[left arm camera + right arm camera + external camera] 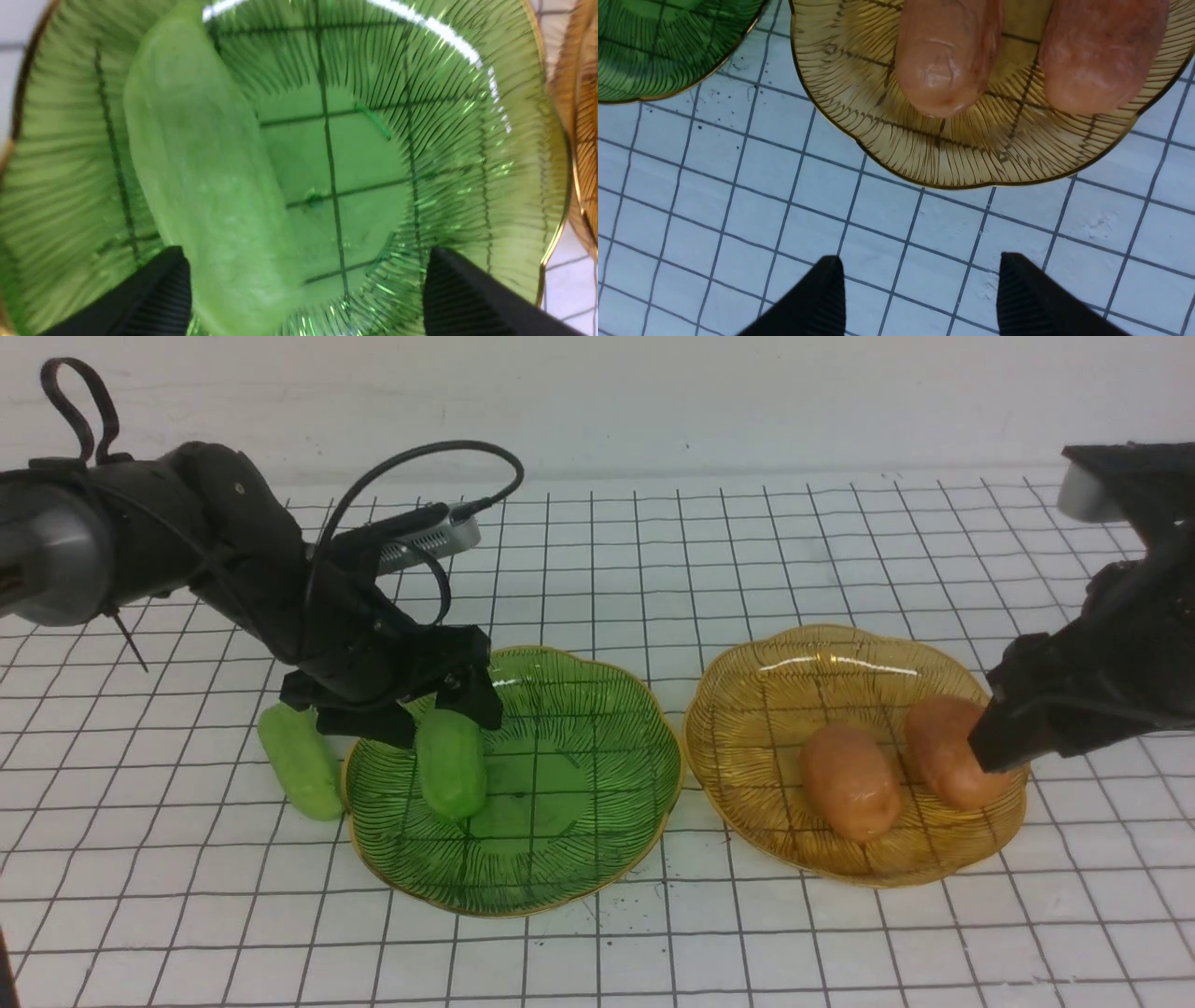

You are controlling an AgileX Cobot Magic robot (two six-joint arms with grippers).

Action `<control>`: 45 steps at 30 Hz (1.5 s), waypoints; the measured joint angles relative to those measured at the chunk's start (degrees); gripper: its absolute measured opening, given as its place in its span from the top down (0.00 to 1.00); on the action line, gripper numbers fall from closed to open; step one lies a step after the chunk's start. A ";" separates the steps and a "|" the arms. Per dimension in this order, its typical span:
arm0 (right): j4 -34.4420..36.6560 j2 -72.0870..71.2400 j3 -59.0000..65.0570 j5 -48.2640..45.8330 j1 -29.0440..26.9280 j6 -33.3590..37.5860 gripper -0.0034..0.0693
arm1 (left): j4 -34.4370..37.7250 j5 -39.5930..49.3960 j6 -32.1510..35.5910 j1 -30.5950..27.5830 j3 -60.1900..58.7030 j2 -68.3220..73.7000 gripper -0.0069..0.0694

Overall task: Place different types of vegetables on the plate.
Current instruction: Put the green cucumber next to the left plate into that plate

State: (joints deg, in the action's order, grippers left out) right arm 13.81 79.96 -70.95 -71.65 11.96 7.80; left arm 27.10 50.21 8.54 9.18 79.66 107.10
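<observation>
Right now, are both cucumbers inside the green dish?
No: one cucumber lies in the green dish, but the other cucumber lies on the table just outside the dish's left rim.

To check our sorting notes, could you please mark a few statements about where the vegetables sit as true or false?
1. Both potato-like pieces lie in the amber glass dish. True.
2. Both cucumber-like pieces lie in the green glass dish. False: one lies on the gridded table beside it.
3. The right jaws hold a potato-like piece. False: they stand open and empty.
4. The left jaws stand open over the green glass dish. True.
</observation>
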 joint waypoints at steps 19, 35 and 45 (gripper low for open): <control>0.00 0.00 0.00 0.00 0.00 0.11 0.40 | -20.92 6.33 -26.64 -10.48 5.81 5.22 0.25; 0.00 0.00 0.00 0.00 0.00 0.12 0.40 | -19.98 8.20 -27.35 -10.48 6.32 9.51 0.44; 2.21 0.00 0.00 0.05 0.00 0.12 0.40 | -16.54 11.76 -15.76 -7.78 10.59 1.23 0.44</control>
State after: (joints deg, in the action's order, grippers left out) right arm 16.02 79.96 -70.95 -71.60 11.96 7.92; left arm 10.55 61.97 -7.22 1.40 90.25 108.33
